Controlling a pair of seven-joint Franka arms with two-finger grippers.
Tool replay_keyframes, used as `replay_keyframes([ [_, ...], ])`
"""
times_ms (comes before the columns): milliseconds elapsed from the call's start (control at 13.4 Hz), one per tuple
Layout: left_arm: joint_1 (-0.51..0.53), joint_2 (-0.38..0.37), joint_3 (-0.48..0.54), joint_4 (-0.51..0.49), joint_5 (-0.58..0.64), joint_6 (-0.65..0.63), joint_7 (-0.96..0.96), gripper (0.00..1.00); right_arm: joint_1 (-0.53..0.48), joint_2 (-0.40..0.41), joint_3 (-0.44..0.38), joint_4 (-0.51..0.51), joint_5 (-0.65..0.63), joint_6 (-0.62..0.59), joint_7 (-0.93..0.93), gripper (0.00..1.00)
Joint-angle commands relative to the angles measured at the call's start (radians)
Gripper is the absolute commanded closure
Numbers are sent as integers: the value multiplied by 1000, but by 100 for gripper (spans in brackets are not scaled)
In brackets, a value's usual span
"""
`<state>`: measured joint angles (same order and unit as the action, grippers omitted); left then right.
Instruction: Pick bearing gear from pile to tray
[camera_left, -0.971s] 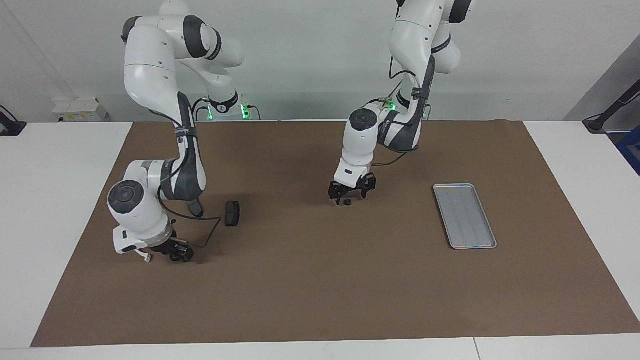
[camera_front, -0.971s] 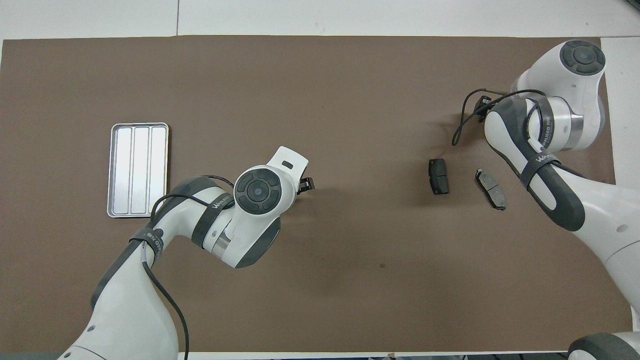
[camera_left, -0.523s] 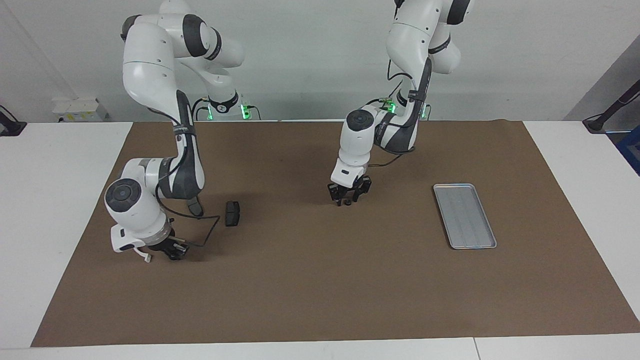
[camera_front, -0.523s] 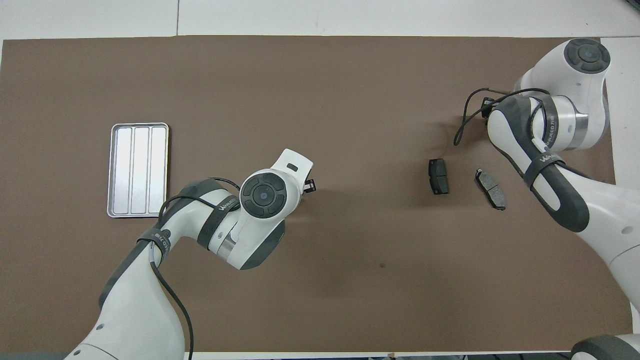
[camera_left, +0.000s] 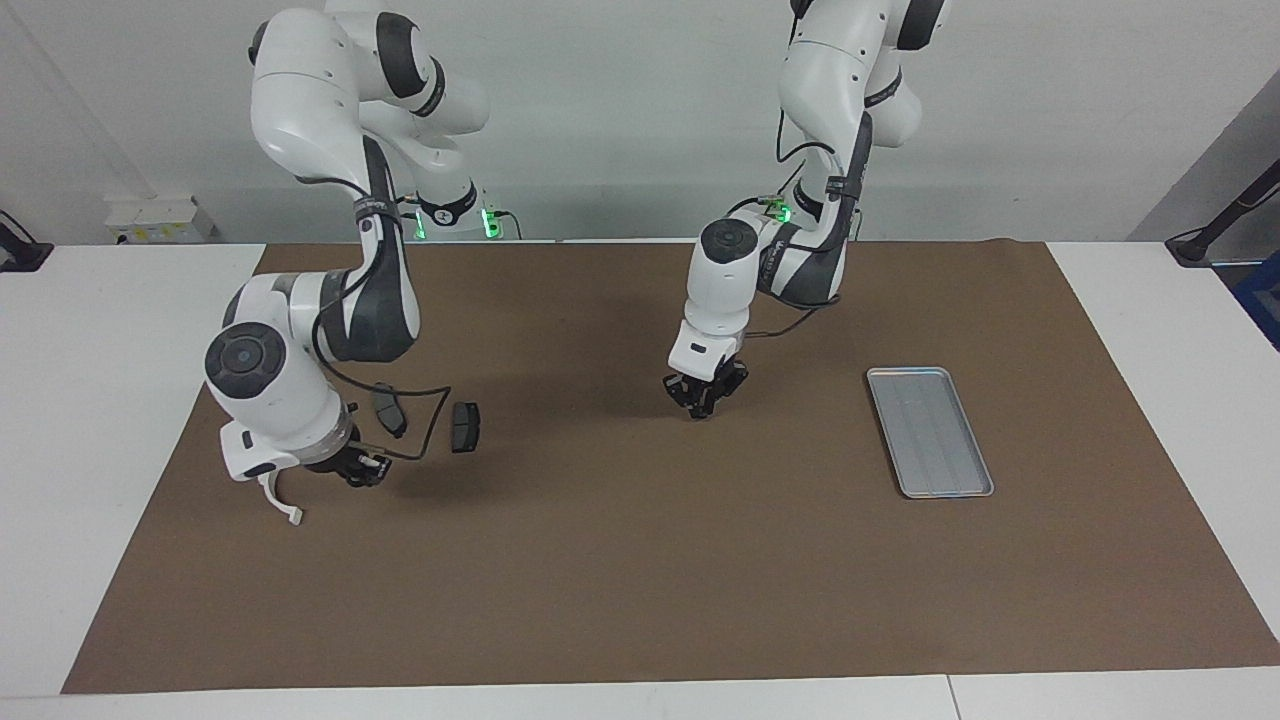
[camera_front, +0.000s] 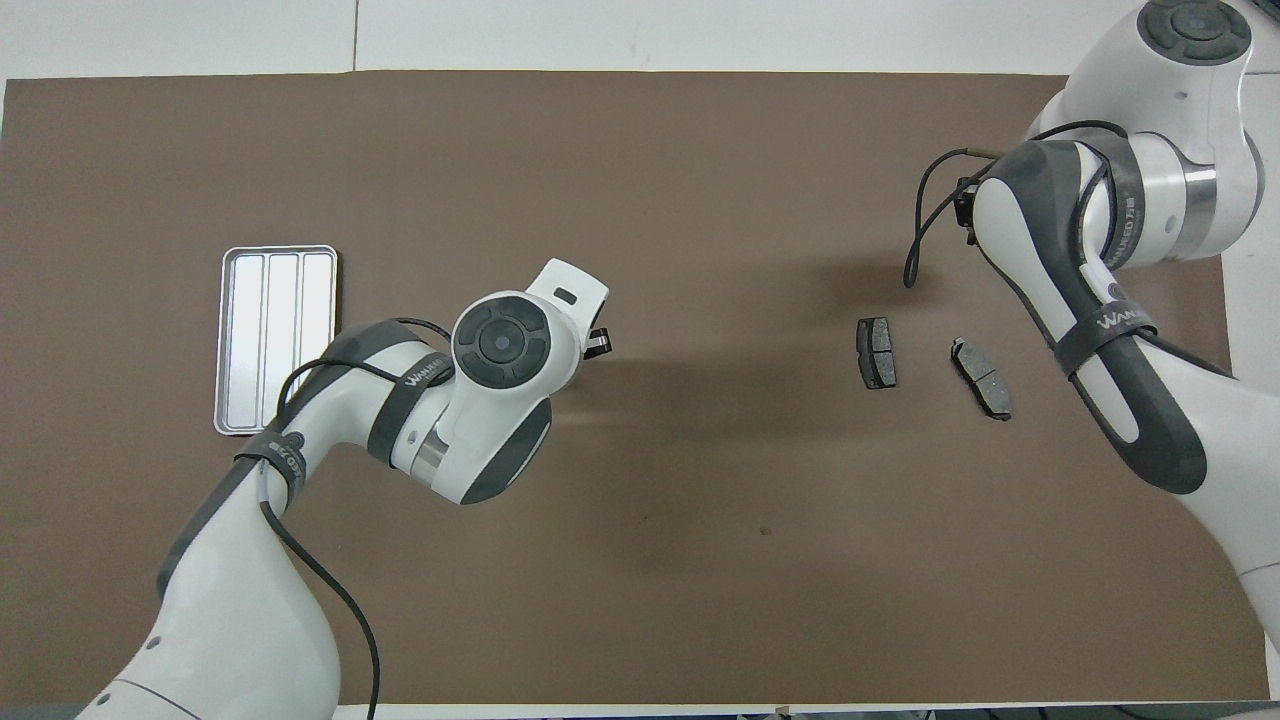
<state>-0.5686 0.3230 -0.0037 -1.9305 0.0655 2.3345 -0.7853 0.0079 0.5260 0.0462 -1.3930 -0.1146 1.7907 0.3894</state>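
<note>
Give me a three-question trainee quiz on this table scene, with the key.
1. True or false: a part already lies in the tray.
2. How many brake pads lie on the mat?
3. The left claw is: A) over the tray; B) shut, over the mat between tray and pads; C) resting on a brake pad.

Key: 1 false; 2 two; 3 B.

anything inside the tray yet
Nothing: the tray shows only its bare ribbed floor in both views. The shut left gripper holds a part.
</note>
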Motion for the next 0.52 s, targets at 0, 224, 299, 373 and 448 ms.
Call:
replay_keyframes([
  [0, 158, -112, -7, 45, 5, -179, 211, 100, 53, -61, 4, 2, -7, -83, 23, 100],
  [224, 362, -208, -4, 45, -41, -306, 566, 100, 163, -89, 4, 9, 65, -126, 258, 100],
  [299, 428, -222, -4, 38, -47, -322, 686, 100, 220, -90, 4, 8, 90, -104, 389, 100],
  [373, 488, -228, -4, 28, -49, -323, 775, 100, 263, -95, 6, 6, 110, -71, 517, 100],
  [448, 531, -235, -4, 4, -50, -319, 851, 100, 305, -95, 14, 0, 139, -47, 627, 100],
])
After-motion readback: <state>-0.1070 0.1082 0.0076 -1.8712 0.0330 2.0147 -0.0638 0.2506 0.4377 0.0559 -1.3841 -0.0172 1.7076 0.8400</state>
